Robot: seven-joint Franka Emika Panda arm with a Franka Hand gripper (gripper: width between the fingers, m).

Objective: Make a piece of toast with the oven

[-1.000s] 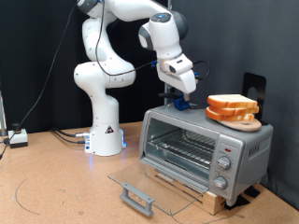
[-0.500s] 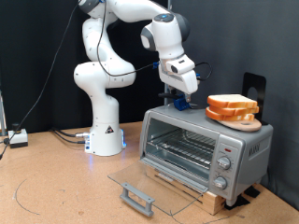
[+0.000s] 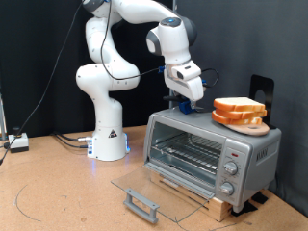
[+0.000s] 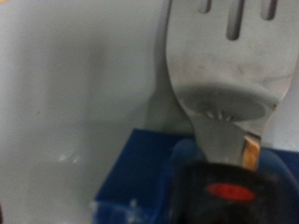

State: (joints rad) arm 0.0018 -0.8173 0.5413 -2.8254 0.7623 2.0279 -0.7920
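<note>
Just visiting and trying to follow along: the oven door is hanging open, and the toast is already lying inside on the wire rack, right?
Not quite. The oven door is open, but the stack of toast sits on a round wooden plate on top of the oven; the rack looks bare. The exterior view shows this.

Oven (image 3: 210, 154) is silver w/ a see-thru glass door (image 3: 144, 188) hanging open, grey handle (image 3: 141, 204) on it, silver knobs (image 3: 229, 177) on the right panel plus a tiny red dot near the top knob. Toast (image 3: 239, 108) is pale w/ golden-tan crust, sitting on a light wood plate (image 3: 252, 123). Arm (image 3: 106, 77) is glossy white w/ dark joints, faint blue glow at the base. Tool (image 3: 186, 99) looks black. Bench (image 3: 58, 192) is brown, matte. Backdrop is plain black and dark grey. Wrist cam: spatula (image 4: 229, 75) blade is shiny silver w/ dark slots, handle black w/ a red oval mark and a bit of orange at the neck, blue thing under it.
</note>
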